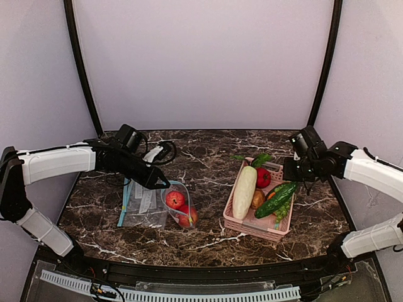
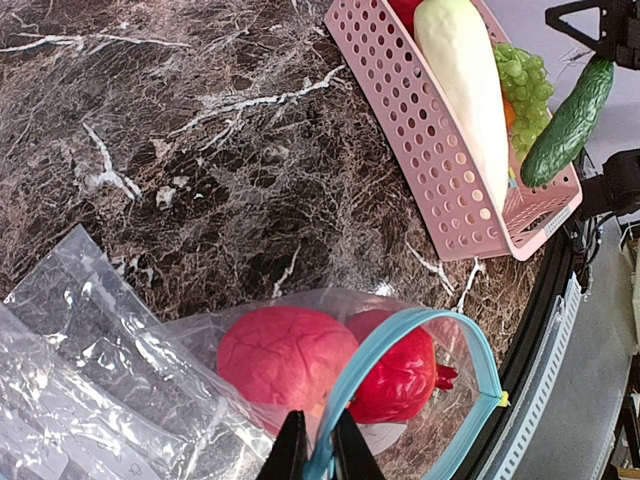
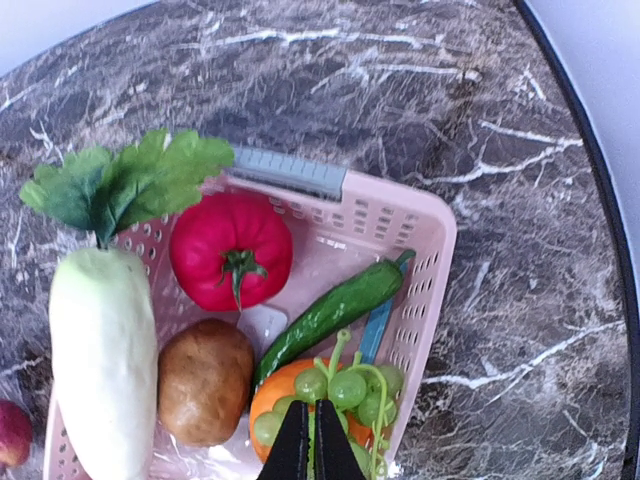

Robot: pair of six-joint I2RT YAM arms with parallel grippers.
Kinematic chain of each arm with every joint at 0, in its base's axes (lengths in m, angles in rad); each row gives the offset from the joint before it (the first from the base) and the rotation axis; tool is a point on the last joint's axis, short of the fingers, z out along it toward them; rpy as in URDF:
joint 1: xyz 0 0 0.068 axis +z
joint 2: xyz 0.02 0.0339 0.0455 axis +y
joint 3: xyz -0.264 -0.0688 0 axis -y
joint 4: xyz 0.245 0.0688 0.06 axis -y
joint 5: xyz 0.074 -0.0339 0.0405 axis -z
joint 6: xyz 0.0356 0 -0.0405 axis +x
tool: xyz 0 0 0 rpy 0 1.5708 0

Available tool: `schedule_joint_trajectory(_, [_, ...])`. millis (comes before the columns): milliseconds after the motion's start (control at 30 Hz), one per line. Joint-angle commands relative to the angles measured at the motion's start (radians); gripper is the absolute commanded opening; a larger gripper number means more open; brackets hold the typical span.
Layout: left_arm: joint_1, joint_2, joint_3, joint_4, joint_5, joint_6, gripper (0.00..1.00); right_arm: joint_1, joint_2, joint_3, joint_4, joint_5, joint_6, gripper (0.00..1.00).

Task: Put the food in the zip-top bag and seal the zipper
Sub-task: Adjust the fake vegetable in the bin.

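My left tool [image 2: 318, 440] is clamped on the zipper [image 2: 420, 330]. It pinches the light blue strip between both fingers, and the strip bows up into an open loop. At 9 o'clock from it lies a pile of flat spare bags [image 1: 140, 202]; I cannot tell how many.

The one zip-top bag [image 2: 190, 340] I hold sits at about 8 o'clock on the table [image 1: 201, 157], its mouth open. Two red-pink fruits [image 2: 285, 360] lie inside it, touching each other.

At about 4 o'clock on the table stands one pink basket [image 1: 252, 229], well apart from the bag. It holds:
- one long white radish [image 1: 244, 192] along its 9 o'clock side
- one tomato [image 3: 230, 248] at 12 o'clock
- one brown potato [image 3: 205, 380]
- one orange fruit [image 3: 275, 405]
- one bunch of green grapes [image 3: 345, 388] lying on the orange fruit
- one cucumber [image 3: 335, 308]

The cucumber lies slantwise in the basket, with its end at 2 o'clock held up by my right tool.

My right tool [image 3: 311, 410] hangs above the basket over the grapes. Its fingers hold the end of the cucumber.
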Motion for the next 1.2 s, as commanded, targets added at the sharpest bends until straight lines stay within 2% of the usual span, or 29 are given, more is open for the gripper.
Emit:
schedule_joint_trajectory(0, [-0.002, -0.004, -0.009, -0.024, -0.003, -0.006, 0.09, -0.057, 0.004, 0.078, 0.067, 0.095, -0.022, 0.03])
schedule_joint_trajectory(333, [-0.002, -0.008, -0.007, -0.024, -0.003, -0.005, 0.1, -0.158, 0.087, 0.084, 0.193, 0.086, -0.098, 0.02])
schedule_joint_trajectory(967, [-0.002, -0.002, -0.007, -0.025, 0.002, -0.005, 0.1, -0.162, 0.292, 0.022, 0.413, 0.106, -0.063, 0.01])
schedule_joint_trajectory(1067, [-0.002, -0.002, -0.006, -0.025, 0.002, -0.006, 0.1, -0.161, 0.311, 0.022, 0.414, 0.101, -0.061, 0.07])
schedule_joint_trajectory(1167, [-0.002, -0.004, -0.007, -0.025, 0.002, -0.006, 0.1, -0.162, 0.296, 0.015, 0.406, 0.091, -0.065, 0.21])
